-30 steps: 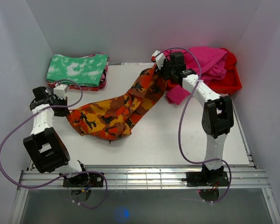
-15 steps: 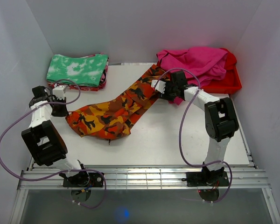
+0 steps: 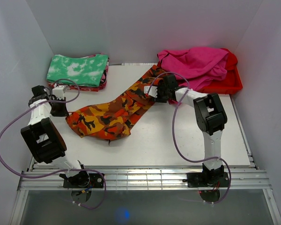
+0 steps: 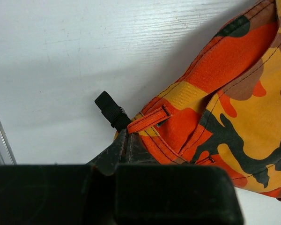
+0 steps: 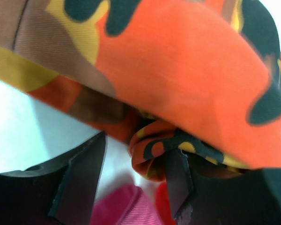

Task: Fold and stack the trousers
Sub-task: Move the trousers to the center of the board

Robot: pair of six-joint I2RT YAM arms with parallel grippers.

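The camouflage trousers [image 3: 114, 110] lie stretched diagonally across the white table, waist at the left and leg ends at the back right. My left gripper [image 3: 61, 108] is shut on the waistband beside an orange belt loop [image 4: 147, 121]; in the left wrist view the gripper [image 4: 124, 143] has its fingers pressed together on the cloth [image 4: 234, 103]. My right gripper [image 3: 154, 91] sits low at the leg end. In the right wrist view the gripper [image 5: 138, 150] has its jaws apart, with a fold of the trousers [image 5: 187, 79] lying between them against the right finger.
A folded green-and-white cloth [image 3: 78, 69] rests on a stack at the back left. A magenta garment [image 3: 196, 63] is heaped over a red bin [image 3: 227, 77] at the back right, and shows in the right wrist view [image 5: 126, 206]. White walls enclose the table.
My right gripper has come down and to the left from the magenta heap, laying the raised leg end on the table, and its jaws now stand apart. The left arm has barely moved.
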